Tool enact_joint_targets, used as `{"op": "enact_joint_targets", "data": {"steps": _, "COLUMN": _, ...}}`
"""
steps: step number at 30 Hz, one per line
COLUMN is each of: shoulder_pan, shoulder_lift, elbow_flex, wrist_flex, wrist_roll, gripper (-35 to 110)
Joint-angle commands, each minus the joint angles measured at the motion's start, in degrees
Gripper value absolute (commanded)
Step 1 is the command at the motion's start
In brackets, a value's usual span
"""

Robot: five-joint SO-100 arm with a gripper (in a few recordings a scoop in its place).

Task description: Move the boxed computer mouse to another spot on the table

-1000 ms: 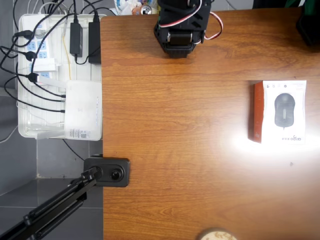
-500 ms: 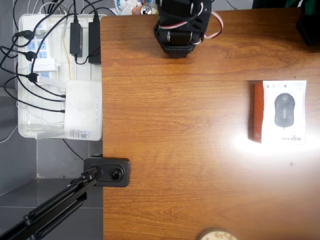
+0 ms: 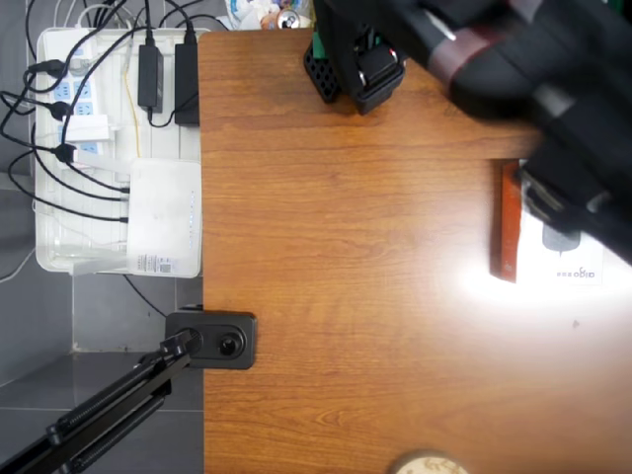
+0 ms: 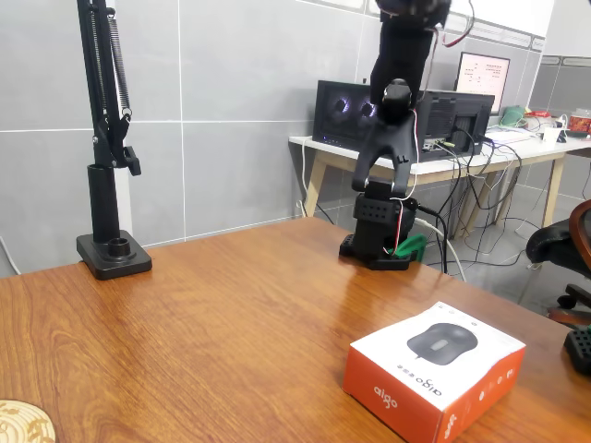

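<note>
One camera hangs above me and looks straight down on the table point(image 3: 336, 296), taking in the tabletop's left edge, the white tray point(image 3: 49, 252) of power strips beside it, and my base point(image 3: 341, 59) at the top of the picture. My own arm passes close under that lens, large and blurred, across the upper right. The fixed view stands low at the table's point(image 4: 203, 323) near side, close to the surface, facing across it toward my base point(image 4: 379, 245) and the wall. Both views share the boxed computer mouse point(image 3: 553, 262) point(image 4: 434, 378), my base, and the black lamp-arm clamp point(image 3: 212, 339) point(image 4: 113, 254).
</note>
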Motion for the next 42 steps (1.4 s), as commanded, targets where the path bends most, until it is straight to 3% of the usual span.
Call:
{"op": "enact_joint_targets", "data": {"steps": 1, "shoulder_pan": -5.4, "shoulder_lift": -5.8, "elbow_flex": -6.7, "wrist_flex": 9.7, "wrist_roll": 9.9, "gripper": 20}}
{"op": "enact_joint_targets", "data": {"steps": 3, "shoulder_pan": -8.2, "shoulder_lift": -11.8, "elbow_flex": -7.6, "wrist_flex": 7.9, "wrist_roll": 9.7, "gripper": 42}}
{"op": "enact_joint_targets", "data": {"steps": 6, "shoulder_pan": -11.4, "shoulder_lift": -20.7, "elbow_flex": -9.1, "wrist_flex": 3.9, "wrist_roll": 8.1, "gripper": 97}}
{"op": "enact_joint_targets", "data": {"steps": 7, "shoulder_pan": -12.0, "shoulder_lift": -23.2, "elbow_flex": -9.1, "wrist_flex": 3.7, "wrist_roll": 6.6, "gripper": 103}}
{"op": "enact_joint_targets", "data": {"steps": 18, "shoulder_pan": -15.2, "shoulder_lift": -41.1, "elbow_flex": -0.5, "wrist_flex": 1.2, "wrist_roll": -5.0, "gripper": 102}}
{"op": "enact_joint_targets", "data": {"steps": 42, "shoulder_pan": -17.8, "shoulder_lift": -51.3, "elbow_flex": 14.2, "wrist_flex": -8.0, "wrist_roll": -7.6, "gripper": 89}}
